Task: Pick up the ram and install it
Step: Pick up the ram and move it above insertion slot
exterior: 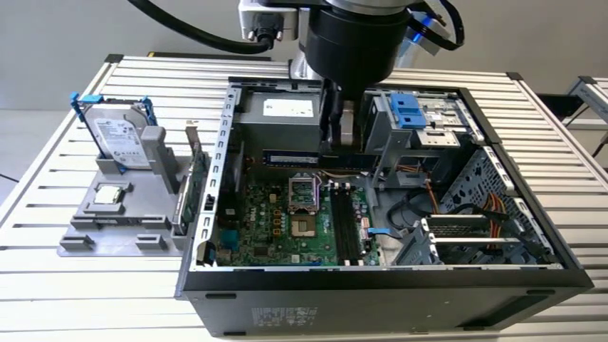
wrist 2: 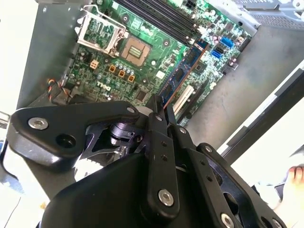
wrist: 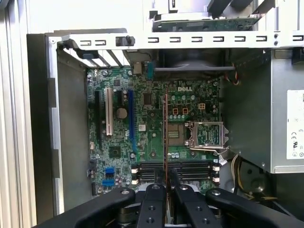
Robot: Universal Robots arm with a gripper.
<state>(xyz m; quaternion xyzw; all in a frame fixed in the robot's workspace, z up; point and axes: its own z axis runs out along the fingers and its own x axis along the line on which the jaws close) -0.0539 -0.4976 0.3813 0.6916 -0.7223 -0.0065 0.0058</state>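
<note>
Over the one motherboard (wrist: pixel 142 142), the claw (wrist: pixel 166 178) is clamped on a single ram (wrist: pixel 165 137)

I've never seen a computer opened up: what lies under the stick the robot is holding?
Below the ram, shut in the hand, lies the green motherboard with its open processor socket and dark memory slots. The strip of board right beneath it is hidden.
</note>
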